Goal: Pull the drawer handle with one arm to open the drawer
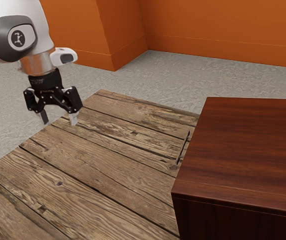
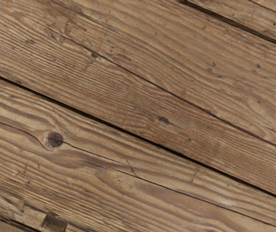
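A dark reddish wooden cabinet (image 1: pixel 243 155) stands on the plank table at the exterior view's right. On its side facing the arm a thin metal bar handle (image 1: pixel 184 146) runs along the drawer front, which looks flush with the cabinet body. My gripper (image 1: pixel 59 120) hangs above the table at the exterior view's left, well apart from the handle, fingers pointing down and open with nothing between them. The wrist view looks straight down on the weathered planks (image 2: pixel 138 116) under the hand.
The rough plank table (image 1: pixel 98 170) stretches between the gripper and the cabinet with bare boards. Beyond the table's far edge lie grey carpet (image 1: pixel 183 75) and orange walls (image 1: pixel 208 25).
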